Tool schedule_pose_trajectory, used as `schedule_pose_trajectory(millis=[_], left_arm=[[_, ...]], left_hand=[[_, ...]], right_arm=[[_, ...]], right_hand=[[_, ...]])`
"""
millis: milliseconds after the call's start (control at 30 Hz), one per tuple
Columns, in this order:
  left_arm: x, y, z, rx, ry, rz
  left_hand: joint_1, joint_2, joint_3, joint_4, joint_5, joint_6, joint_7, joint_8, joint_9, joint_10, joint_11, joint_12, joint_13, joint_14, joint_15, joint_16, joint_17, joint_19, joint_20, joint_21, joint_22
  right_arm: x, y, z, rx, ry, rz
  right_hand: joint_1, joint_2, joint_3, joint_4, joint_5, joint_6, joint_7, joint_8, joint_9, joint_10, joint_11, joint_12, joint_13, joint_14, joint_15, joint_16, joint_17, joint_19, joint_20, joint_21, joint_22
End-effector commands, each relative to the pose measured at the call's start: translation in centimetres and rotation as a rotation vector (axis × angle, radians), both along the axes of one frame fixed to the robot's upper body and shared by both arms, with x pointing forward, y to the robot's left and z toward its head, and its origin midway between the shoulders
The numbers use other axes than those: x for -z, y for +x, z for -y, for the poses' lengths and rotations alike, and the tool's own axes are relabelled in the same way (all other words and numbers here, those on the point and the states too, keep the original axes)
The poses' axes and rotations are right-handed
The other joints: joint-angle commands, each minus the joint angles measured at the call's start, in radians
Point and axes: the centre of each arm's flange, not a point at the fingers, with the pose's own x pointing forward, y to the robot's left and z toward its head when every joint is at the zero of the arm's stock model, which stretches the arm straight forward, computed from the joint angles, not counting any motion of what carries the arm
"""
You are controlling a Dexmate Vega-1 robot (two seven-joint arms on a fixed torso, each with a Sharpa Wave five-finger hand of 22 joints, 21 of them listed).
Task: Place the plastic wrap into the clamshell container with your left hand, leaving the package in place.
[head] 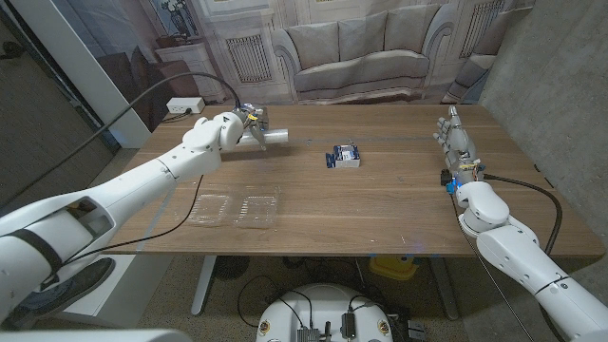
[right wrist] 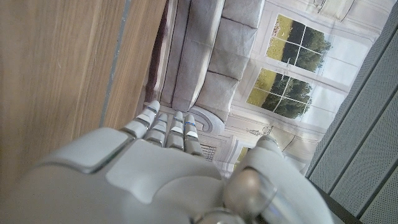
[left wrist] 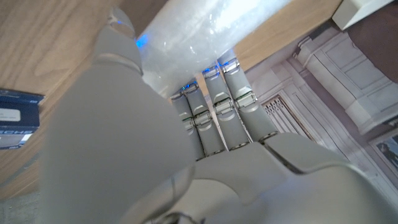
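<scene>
Grasp done, transfer not begun. Plastic wrap roll point(head: 273, 136) gripped by the left hand point(head: 243, 124) at the far left of the counter point(head: 380, 204), fingers point(left wrist: 214, 115) curled around the translucent roll point(left wrist: 199, 31) in the left wrist view. Lifted clear of the wood.

Clamshell container point(head: 236, 210) lying open near the counter's front edge, both clear halves facing up, nothing inside, well apart from the held roll and nearer the robot. Small blue and white package point(head: 345, 156) sitting mid-counter, to the right of the roll, untouched and apart from both hands; also glimpsed at the edge of the left wrist view point(left wrist: 17, 118).

Right hand point(head: 458, 144) standing on edge at the right side of the counter, fingers straight and holding nothing, well apart from everything else.

Judged remaining: carry back toward the robot, lowering into one half of the clamshell, release. Roughly a third through, with the package needing only to be left alone.
</scene>
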Motion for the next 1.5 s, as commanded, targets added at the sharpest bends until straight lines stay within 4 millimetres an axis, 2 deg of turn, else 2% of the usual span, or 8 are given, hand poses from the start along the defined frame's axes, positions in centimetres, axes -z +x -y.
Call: schedule_pose_trajectory(millis=[33,233,567,933,1500], left_arm=[[-0.8,-5.3,0.1,0.047,0.049,0.068],[1.2,-8.3,0.1,0.072,0.057,0.102],[3.3,-11.9,-1.1,0.046,-0.037,0.163],[6.5,-15.0,-0.8,0.088,-0.117,0.160],[9.6,-18.9,-0.9,0.097,-0.239,0.178]], left_hand=[[0.186,0.198,0.003,0.003,0.000,0.068,-0.010,0.011,0.005,0.007,-0.001,-0.006,0.007,0.078,-0.133,0.002,0.006,0.002,-0.006,0.003,0.003],[0.183,0.199,0.003,0.007,-0.001,0.066,-0.015,0.008,0.006,0.007,-0.004,-0.010,0.016,0.079,-0.134,-0.001,0.011,-0.002,-0.007,0.002,0.003],[0.179,0.200,0.003,0.012,-0.002,0.059,-0.018,0.003,0.008,0.007,-0.002,-0.015,0.026,0.080,-0.134,-0.005,0.017,-0.006,-0.006,0.003,0.003],[0.176,0.202,0.004,0.016,-0.003,0.054,-0.017,0.000,0.009,0.007,0.001,-0.022,0.033,0.080,-0.133,-0.008,0.021,-0.010,-0.004,0.003,0.004],[0.173,0.203,0.006,0.019,-0.005,0.049,-0.018,-0.002,0.012,0.009,-0.004,-0.031,0.045,0.082,-0.133,-0.014,0.028,-0.014,0.000,0.005,0.004]], right_arm=[[0.4,-1.7,0.1,0.038,0.021,0.006],[0.6,-2.2,0.2,0.050,0.024,0.011],[0.5,-2.4,0.2,0.051,0.008,0.009],[0.2,-2.5,0.5,0.052,-0.007,0.009],[-0.2,-2.1,1.5,0.041,-0.004,0.028]], right_hand=[[0.002,0.008,-0.002,-0.003,0.004,0.002,0.000,0.003,0.006,-0.003,0.006,0.000,0.004,0.003,0.002,0.004,0.001,0.007,0.000,-0.003,0.003],[0.003,0.008,-0.002,-0.004,0.004,0.002,0.001,0.003,0.006,-0.003,0.007,0.000,0.004,0.004,0.002,0.004,0.001,0.007,0.000,-0.005,0.003],[0.004,0.009,-0.002,-0.004,0.004,0.003,0.002,0.003,0.006,-0.004,0.005,0.000,0.004,0.004,0.003,0.003,0.001,0.007,-0.002,-0.007,0.003],[0.004,0.010,-0.003,-0.005,0.004,0.003,0.002,0.004,0.006,-0.002,0.007,0.001,0.004,0.004,0.002,0.003,0.001,0.008,-0.001,-0.009,0.003],[0.005,0.010,-0.005,-0.007,0.004,0.004,0.002,0.004,0.006,-0.002,0.008,0.002,0.004,0.005,0.002,0.004,0.001,0.010,0.000,-0.013,0.004]])
